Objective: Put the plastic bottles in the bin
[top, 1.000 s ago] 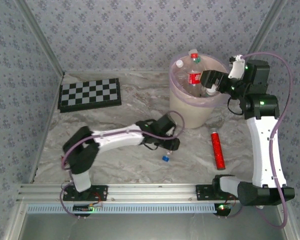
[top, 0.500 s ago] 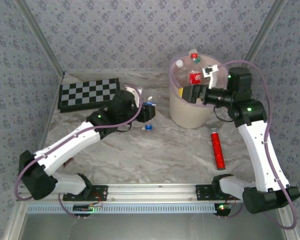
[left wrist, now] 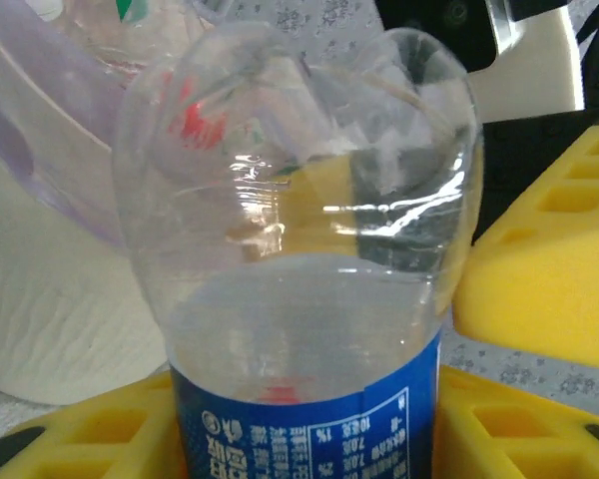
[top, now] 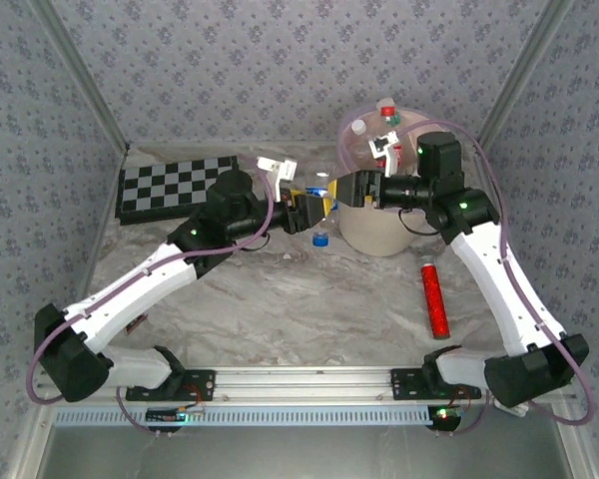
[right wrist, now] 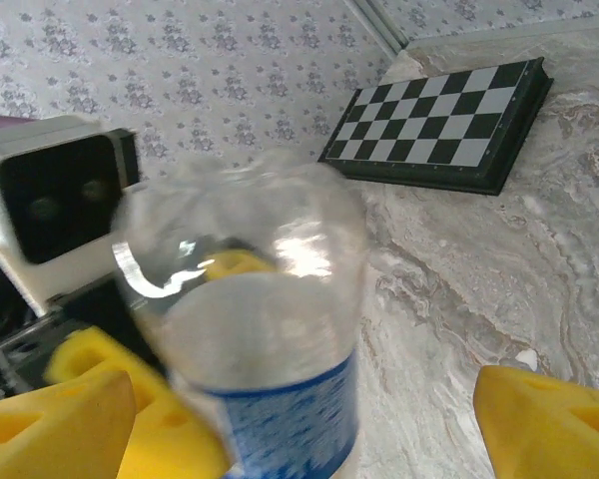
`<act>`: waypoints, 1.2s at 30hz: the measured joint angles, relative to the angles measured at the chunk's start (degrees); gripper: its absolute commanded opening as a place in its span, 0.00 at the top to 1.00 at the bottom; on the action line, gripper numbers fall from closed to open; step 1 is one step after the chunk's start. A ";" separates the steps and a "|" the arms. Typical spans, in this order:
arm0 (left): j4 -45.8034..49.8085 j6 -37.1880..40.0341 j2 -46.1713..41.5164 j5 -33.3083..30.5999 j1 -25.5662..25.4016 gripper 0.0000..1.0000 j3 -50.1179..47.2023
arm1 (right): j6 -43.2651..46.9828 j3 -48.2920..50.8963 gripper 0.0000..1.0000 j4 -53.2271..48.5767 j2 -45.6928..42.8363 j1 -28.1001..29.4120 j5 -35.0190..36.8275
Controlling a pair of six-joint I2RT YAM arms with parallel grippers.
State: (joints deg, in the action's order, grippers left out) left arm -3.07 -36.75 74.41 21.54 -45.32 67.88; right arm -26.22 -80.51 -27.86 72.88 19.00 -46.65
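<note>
The left gripper [top: 307,212], clamped on a blue-labelled plastic bottle [left wrist: 299,259], had swung up off the table to just beside the bin [top: 379,232]. The right gripper [top: 344,190] had left the bin to meet it, jaws wide astride the bottle, holding nothing. This was probably a handover.

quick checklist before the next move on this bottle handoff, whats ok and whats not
1. left gripper shut on the blue-label bottle: ok.
2. right gripper open, bottle between its fingers: ok.
3. Right gripper holding the bottle: not ok, its fingers stand apart from the bottle.
4. Bottle above the bin: not ok, it hangs beside the bin's left side, over the table.
5. Room left in the bin: cannot tell; the binned bottles poke above its rim.
</note>
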 measured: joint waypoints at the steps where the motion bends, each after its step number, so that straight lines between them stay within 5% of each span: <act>1: -0.33 0.00 0.44 0.33 0.04 0.48 0.00 | -0.48 0.00 0.17 0.39 0.11 0.00 -0.13; 12: -0.76 0.00 5.55 4.31 -0.74 0.43 3.37 | -3.41 -0.79 0.49 3.50 0.76 -1.09 -0.42; 20: -0.98 0.52 5.64 4.50 -0.81 0.01 4.42 | -2.93 -5.68 0.55 2.27 1.46 -5.49 -0.02; 29: 0.35 0.90 0.59 0.96 1.11 0.01 1.44 | -0.22 -20.06 0.59 -2.97 2.29 -22.75 9.42; 36: 1.92 0.87 -2.67 -1.86 2.23 0.01 -2.82 | 0.33 -25.40 0.61 -4.31 7.17 -29.05 16.13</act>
State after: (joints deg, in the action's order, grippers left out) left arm -1.15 -35.88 71.75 19.68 -43.09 65.06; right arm -25.89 -105.91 -32.16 80.05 -10.04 -30.52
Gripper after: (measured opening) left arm 0.989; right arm 0.527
